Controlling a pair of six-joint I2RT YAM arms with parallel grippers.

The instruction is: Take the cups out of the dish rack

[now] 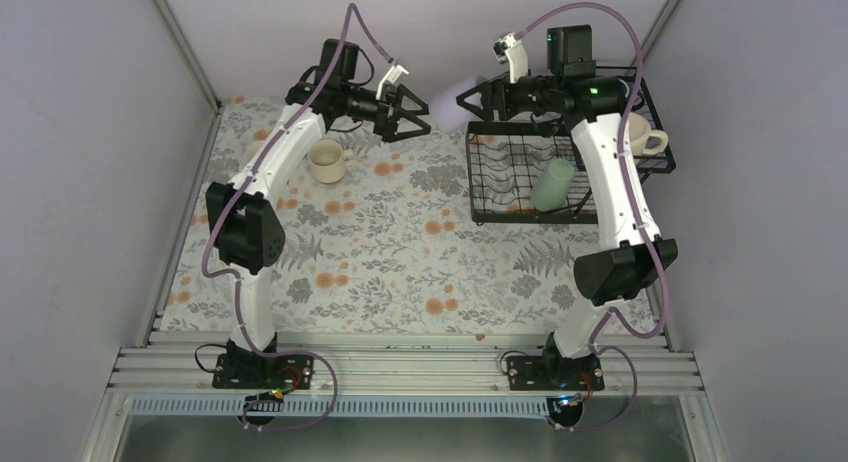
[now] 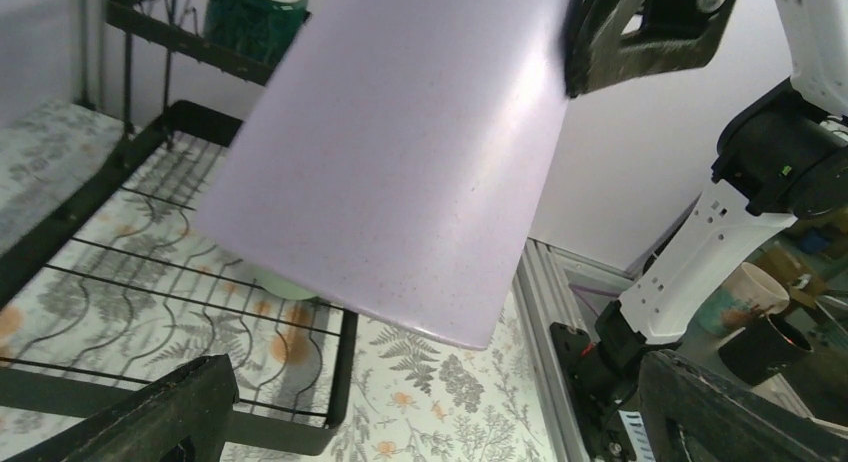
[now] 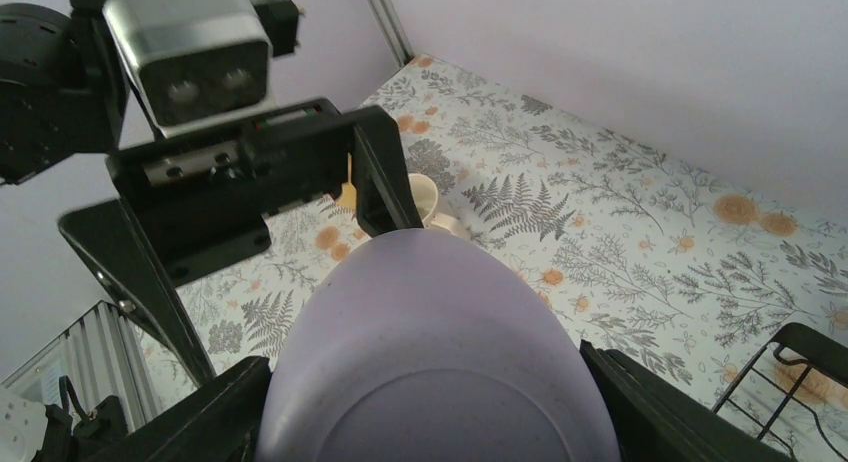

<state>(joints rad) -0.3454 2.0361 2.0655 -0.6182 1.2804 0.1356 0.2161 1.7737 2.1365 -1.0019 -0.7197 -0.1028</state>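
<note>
My right gripper (image 1: 478, 100) is shut on the lavender tumbler (image 1: 450, 102) and holds it on its side in the air, left of the black wire dish rack (image 1: 490, 177). In the right wrist view the fingers (image 3: 225, 407) press both sides of the tumbler (image 3: 440, 332). My left gripper (image 1: 412, 112) is open, its jaws wide, fingertips close to the tumbler's far end; the tumbler (image 2: 400, 152) fills the left wrist view. A mint tumbler (image 1: 553, 185) lies in the rack. A cream mug (image 1: 645, 137) and a dark green mug (image 2: 250, 12) sit in the raised basket. A cream-yellow mug (image 1: 328, 162) stands on the table.
The floral tablecloth (image 1: 400, 262) covers the table. Grey walls stand close at the back and on both sides. A metal rail (image 1: 400, 367) runs along the near edge by the arm bases. My right arm (image 1: 610, 182) reaches over the rack.
</note>
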